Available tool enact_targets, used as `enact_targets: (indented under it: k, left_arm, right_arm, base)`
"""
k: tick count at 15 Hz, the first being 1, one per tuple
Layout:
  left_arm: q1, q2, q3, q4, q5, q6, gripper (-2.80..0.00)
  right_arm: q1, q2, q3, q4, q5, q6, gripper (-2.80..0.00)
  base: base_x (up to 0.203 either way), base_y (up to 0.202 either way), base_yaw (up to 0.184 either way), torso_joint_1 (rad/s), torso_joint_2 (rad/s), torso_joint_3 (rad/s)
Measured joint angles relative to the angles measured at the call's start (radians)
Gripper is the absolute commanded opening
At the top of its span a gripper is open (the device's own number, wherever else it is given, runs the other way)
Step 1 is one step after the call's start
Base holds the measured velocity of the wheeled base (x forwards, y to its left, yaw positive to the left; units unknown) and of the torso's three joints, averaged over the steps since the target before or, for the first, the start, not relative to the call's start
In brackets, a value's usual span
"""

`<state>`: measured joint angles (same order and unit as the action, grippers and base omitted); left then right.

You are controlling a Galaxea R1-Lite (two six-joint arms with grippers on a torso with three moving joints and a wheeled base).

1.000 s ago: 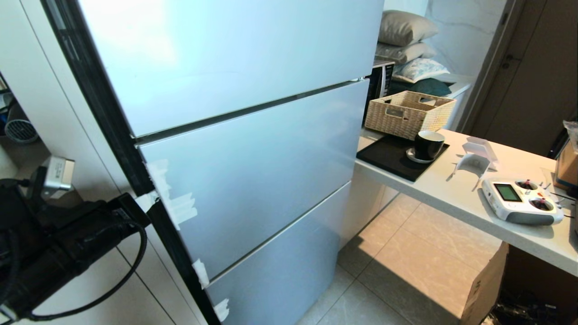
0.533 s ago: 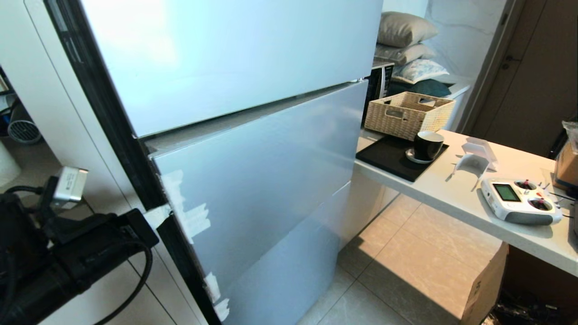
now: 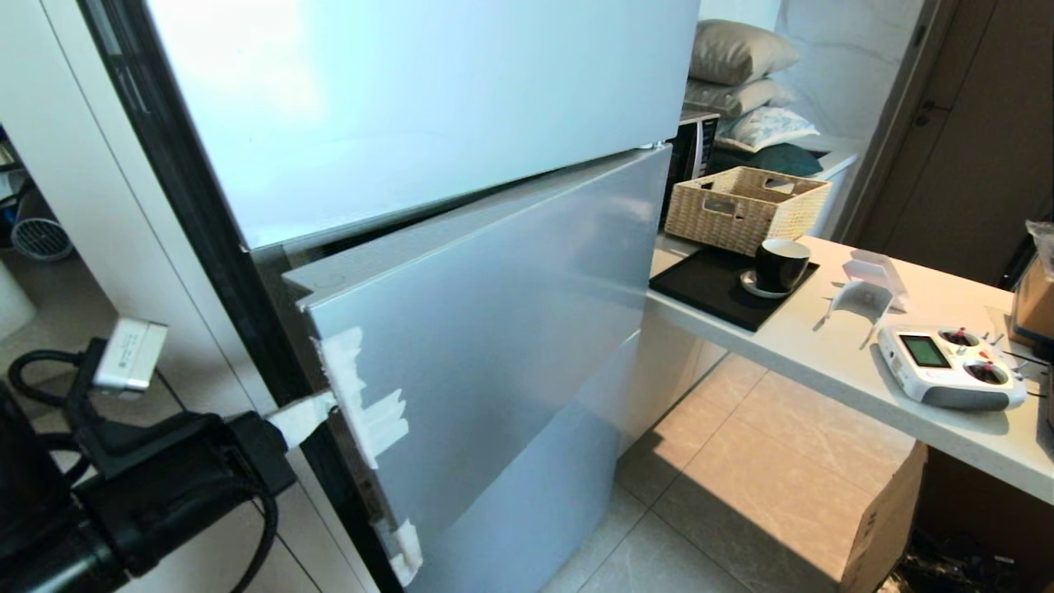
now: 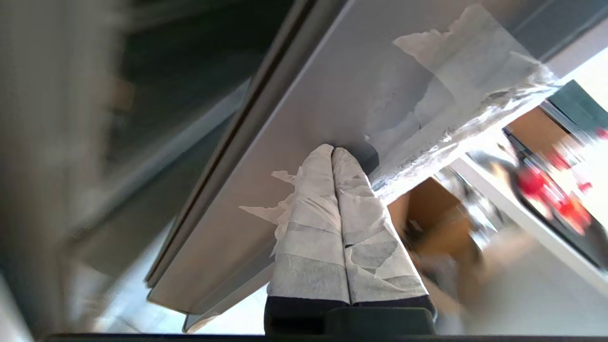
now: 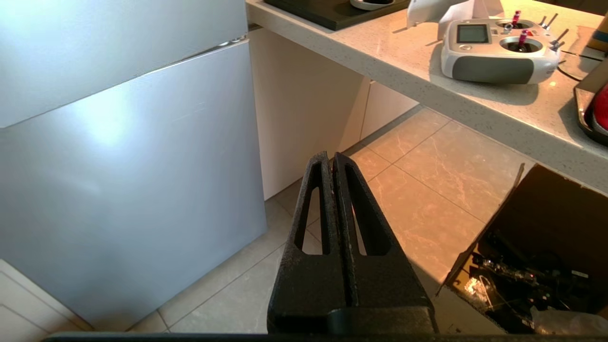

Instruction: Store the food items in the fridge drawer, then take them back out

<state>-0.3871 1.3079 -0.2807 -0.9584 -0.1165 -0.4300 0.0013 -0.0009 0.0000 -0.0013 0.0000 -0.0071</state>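
one taped left pincer [image 4: 332, 152], pressed together, is hooked behind the middle door [image 3: 494, 329] edge so it is levered open.

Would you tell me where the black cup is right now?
In the head view, the black cup stands on a saucer on the black tray, right of the fridge, before the wicker basket.

A pale speckled surface [image 3: 832, 362] is seen to the right of the fridge; a black tray [image 3: 708, 288] is laid at its near-fridge end, with a woven basket [image 3: 745, 206] just behind it; a black cup [image 3: 781, 263] on a saucer is carried by the tray; a white holder [image 3: 869, 288] and a white remote controller [image 3: 951, 366] are set farther along; below, a cardboard box [image 3: 885, 527] stands on the tiled floor [image 3: 741, 494].
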Motion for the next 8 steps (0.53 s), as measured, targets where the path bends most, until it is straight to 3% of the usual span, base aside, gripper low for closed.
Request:
enact_targets:
  k: [5, 8]
  left_arm:
    - [-0.188, -0.072, 0.07, 0.001, -0.026, 0.001, -2.8]
    - [-0.268, -0.18, 0.15, 0.02, -0.187, 0.003, -2.8]
  right_arm:
    - [0.0, 0.0, 0.0, 0.0, 0.0, 0.0, -2.8]
    - [0.0, 0.0, 0.0, 0.0, 0.0, 0.0, -2.8]
  base:
    - [0.0, 0.0, 0.0, 0.0, 0.0, 0.0]
    - [0.0, 0.0, 0.0, 0.0, 0.0, 0.0]
